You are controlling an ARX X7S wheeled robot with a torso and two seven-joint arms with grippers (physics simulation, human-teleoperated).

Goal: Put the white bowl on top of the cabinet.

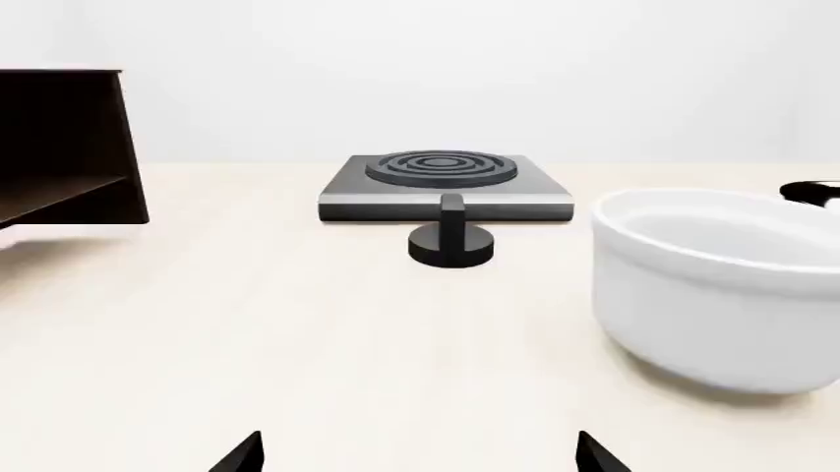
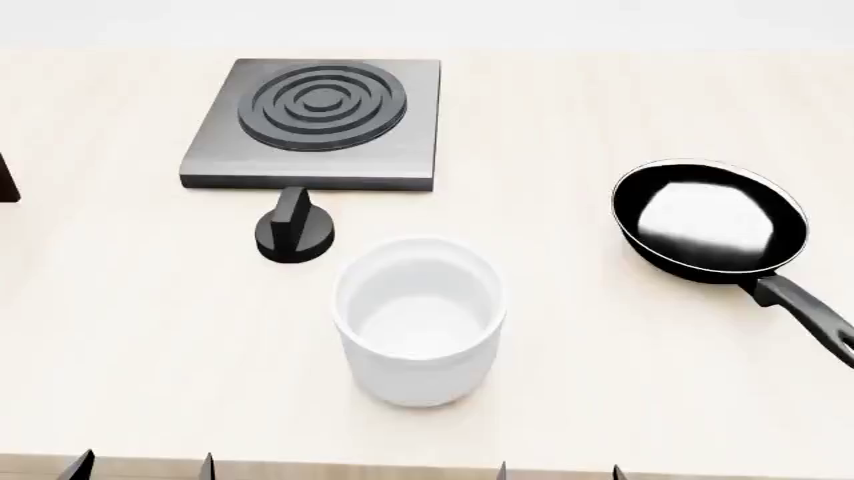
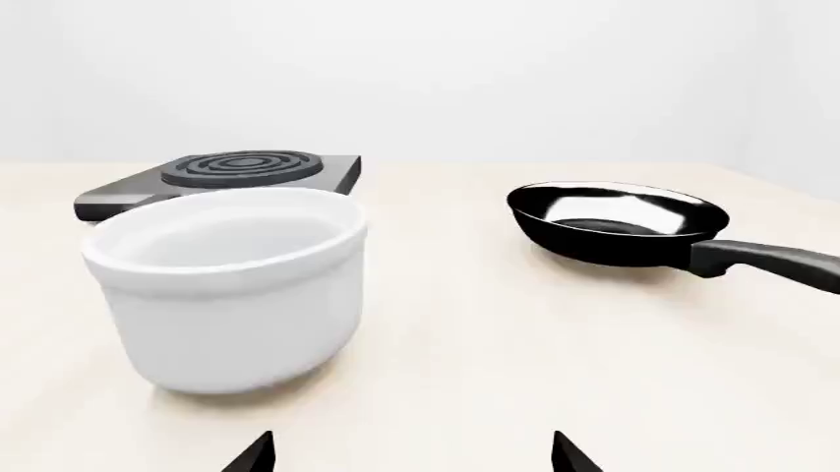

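Your bowl stands upright and empty on the desk, toward its near edge and about midway along it. Nothing touches it, so the task is not yet begun in any way you can see: no grasp, no lift, no carry.

Just beyond the bowl, toward the far side and a little left, sits the black knob, close to the bowl but apart from it. Behind the knob lies the grey stove. Well off to the right lies the pan, its handle pointing to the near right corner.

The cabinet shows only at the far left, as a dark end with its shelf visible in the left wrist view and a sliver at the left edge of the head view. It is well apart from the bowl.

Both claws hang at the near edge, short of the bowl. The left gripper has its tips spread, nothing between them, with the bowl off to one side of its line. The right gripper is likewise spread and empty.

What is left for you, by my reading: everything. Close in on the bowl, take it by the rim or wall, lift, carry left, and set it on the cabinet's flat top.
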